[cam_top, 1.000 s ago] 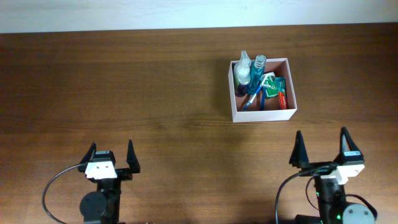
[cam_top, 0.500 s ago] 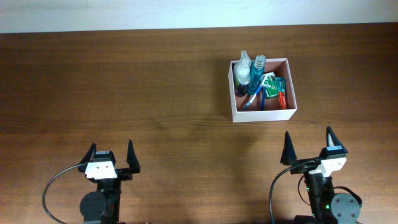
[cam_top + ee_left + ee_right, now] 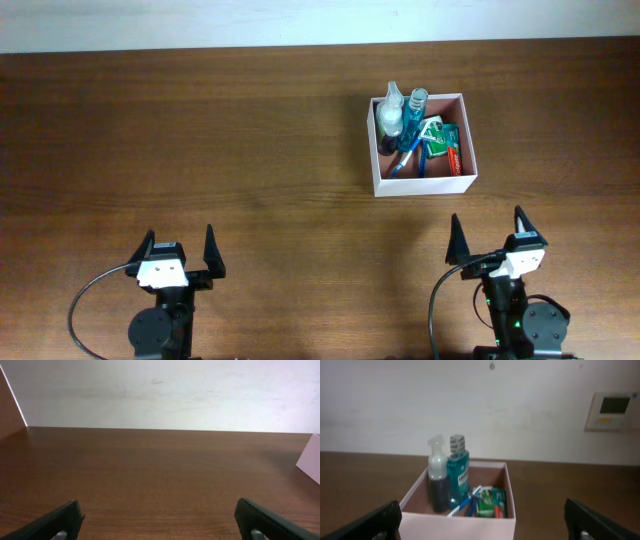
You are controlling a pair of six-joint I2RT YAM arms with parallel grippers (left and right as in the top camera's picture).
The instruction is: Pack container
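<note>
Dark wood table (image 3: 200,150), white wall (image 3: 160,390), beige wall panel (image 3: 612,410), filled container (image 3: 425,184)

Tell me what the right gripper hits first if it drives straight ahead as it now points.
Most likely the bottles in the container, above its near white wall; they sit straight ahead of the right gripper, framed between its open jaws.
</note>
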